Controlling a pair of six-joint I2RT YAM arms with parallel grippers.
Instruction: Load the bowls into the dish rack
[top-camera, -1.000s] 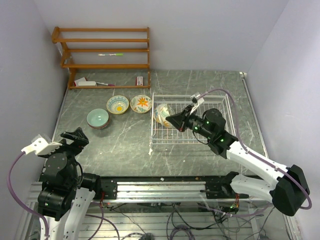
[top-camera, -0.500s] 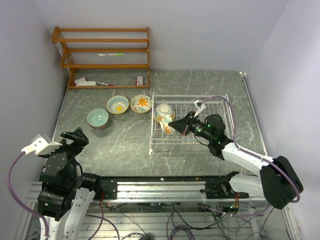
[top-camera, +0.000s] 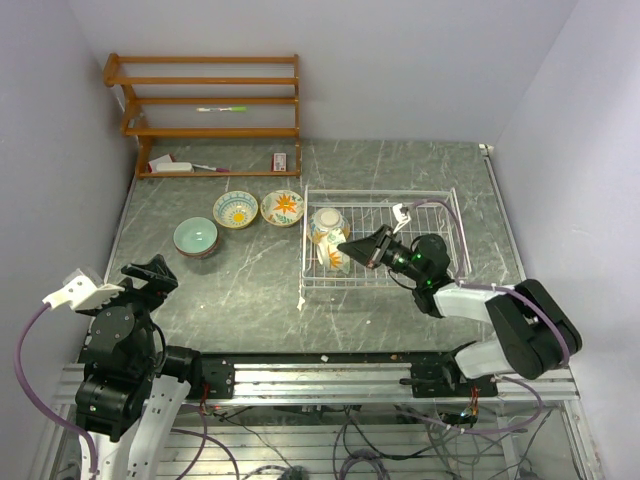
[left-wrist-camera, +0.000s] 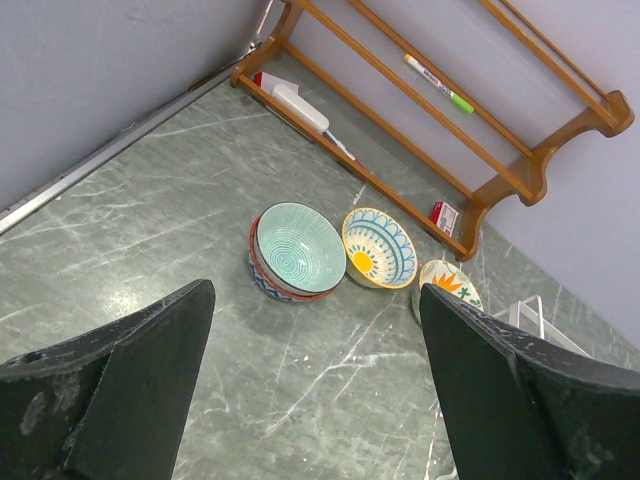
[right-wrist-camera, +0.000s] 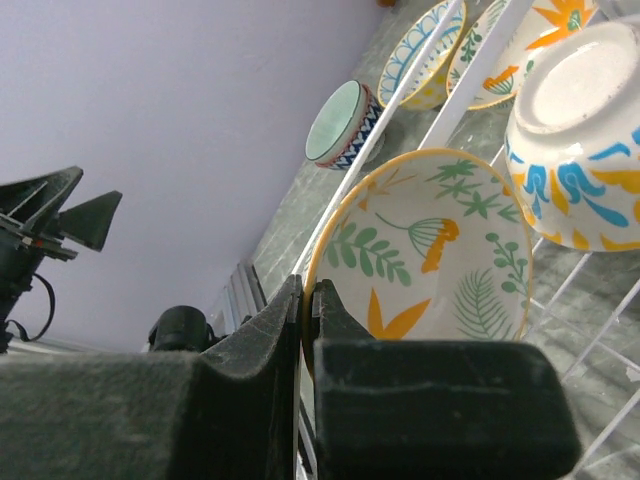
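The white wire dish rack (top-camera: 425, 205) stands right of centre. My right gripper (top-camera: 352, 248) is shut on the yellow rim of a leaf-patterned bowl (right-wrist-camera: 430, 250), held on edge low in the rack's near-left corner (top-camera: 334, 259). Behind it a blue-and-yellow bowl (top-camera: 328, 222) lies tipped in the rack, its base showing in the right wrist view (right-wrist-camera: 580, 170). On the table left of the rack are a teal bowl (top-camera: 195, 237) stacked on a reddish-brown one, a yellow-and-blue bowl (top-camera: 235, 209) and an orange floral bowl (top-camera: 282, 207). My left gripper (top-camera: 150, 272) is open and empty, near the teal bowl (left-wrist-camera: 298, 250).
A brown wooden shelf unit (top-camera: 210, 110) stands at the back left with a marker and small items on it. Walls close the table on the left, back and right. The rack's right part holds no bowls.
My right arm has dropped lower and carried the leaf-patterned bowl down into the rack's near-left corner, apart from the bowl behind it. The left arm has not moved.
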